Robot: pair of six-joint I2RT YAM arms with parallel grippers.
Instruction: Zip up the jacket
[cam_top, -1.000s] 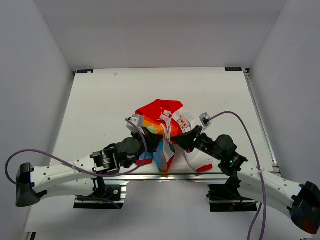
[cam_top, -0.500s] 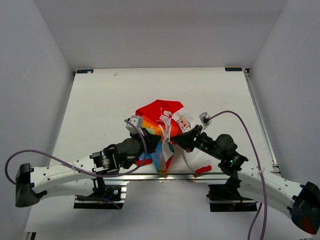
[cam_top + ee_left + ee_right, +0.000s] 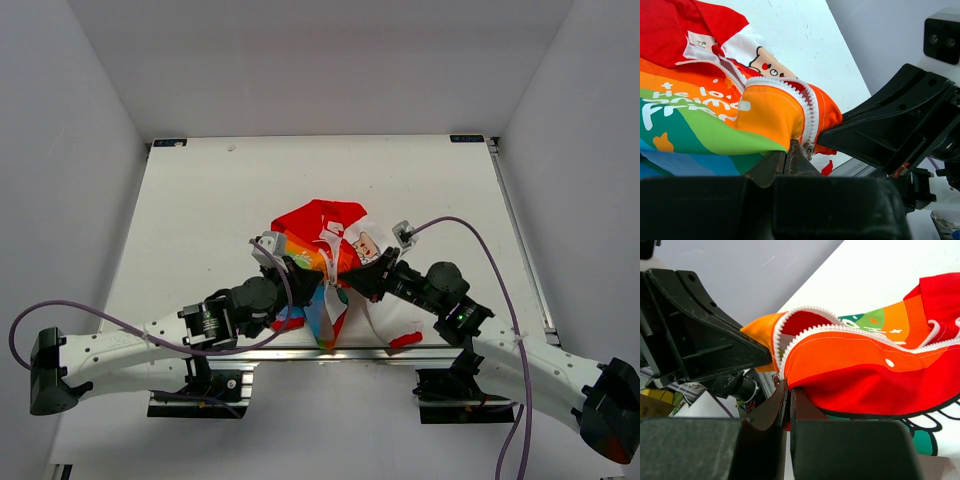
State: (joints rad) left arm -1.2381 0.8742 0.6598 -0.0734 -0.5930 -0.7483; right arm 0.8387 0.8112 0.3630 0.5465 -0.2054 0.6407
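Observation:
The jacket (image 3: 322, 222) lies bunched at the near middle of the table, red hood lining to the back and rainbow hem lifted toward me. My left gripper (image 3: 302, 277) is shut on the orange-green hem edge (image 3: 765, 125) beside the white zipper teeth, with the metal slider (image 3: 810, 149) just right of its fingertips. My right gripper (image 3: 354, 281) is shut on the opposite orange-red hem edge (image 3: 855, 370) by its own zipper teeth. The two grippers face each other, a few centimetres apart. The zipper stands open above them.
The white table (image 3: 200, 200) spreads out behind and to both sides. A red cuff (image 3: 405, 339) of the jacket hangs at the front edge by the metal rail (image 3: 300, 352). Grey walls enclose the table on three sides.
The right arm has edged slightly left and back with its hem edge. The left arm and the rest of the jacket have barely moved.

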